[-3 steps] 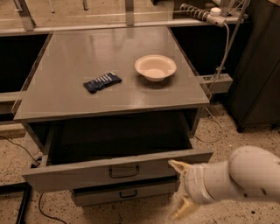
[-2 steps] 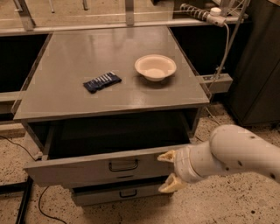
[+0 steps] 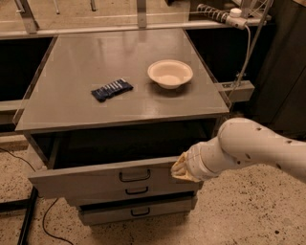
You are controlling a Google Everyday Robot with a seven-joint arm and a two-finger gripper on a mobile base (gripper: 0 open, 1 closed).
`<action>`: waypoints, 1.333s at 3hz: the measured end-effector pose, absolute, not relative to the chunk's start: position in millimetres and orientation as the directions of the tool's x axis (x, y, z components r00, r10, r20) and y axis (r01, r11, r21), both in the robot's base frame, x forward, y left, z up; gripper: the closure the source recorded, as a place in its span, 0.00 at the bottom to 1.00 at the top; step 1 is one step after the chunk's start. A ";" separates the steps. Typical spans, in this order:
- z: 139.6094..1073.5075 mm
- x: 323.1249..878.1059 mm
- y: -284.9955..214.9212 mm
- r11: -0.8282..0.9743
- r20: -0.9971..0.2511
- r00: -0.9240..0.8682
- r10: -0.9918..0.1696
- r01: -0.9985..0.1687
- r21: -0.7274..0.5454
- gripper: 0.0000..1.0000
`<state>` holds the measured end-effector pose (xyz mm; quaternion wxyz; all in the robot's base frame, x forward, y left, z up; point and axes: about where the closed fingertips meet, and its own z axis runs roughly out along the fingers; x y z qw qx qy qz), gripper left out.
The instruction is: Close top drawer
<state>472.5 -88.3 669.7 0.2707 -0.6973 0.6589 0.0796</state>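
Observation:
The top drawer (image 3: 91, 178) is a wide grey drawer pulled out from under the grey table top, with a small black handle (image 3: 135, 176) at the centre of its front panel. Its inside is dark. Two similar drawers sit below it, one (image 3: 105, 192) pulled out less, the lowest (image 3: 134, 211) least. My gripper (image 3: 178, 168) comes in from the right on a white arm (image 3: 248, 148) and rests against the right part of the top drawer's front panel, right of the handle.
On the table top (image 3: 71, 100) lie a dark blue packet (image 3: 112, 89) and a white bowl (image 3: 169, 73). A black cable (image 3: 45, 225) runs over the speckled floor at lower left. A white cable and a power strip (image 3: 224, 14) hang at upper right.
My gripper has moved towards the table and left from near the drawer's right corner onto its front panel. The arm has stayed at about the same height. The top drawer looks pushed in somewhat.

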 end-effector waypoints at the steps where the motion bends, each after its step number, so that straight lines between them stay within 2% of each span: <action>1: 669.7 472.2 -88.4 0.015 -0.468 0.119 -0.876 -0.962 -0.272 0.49; 3: 669.7 472.2 -88.3 0.015 -0.468 0.119 -0.876 -0.962 -0.272 0.00; 4: 669.7 472.2 -88.3 0.015 -0.468 0.119 -0.876 -0.962 -0.272 0.00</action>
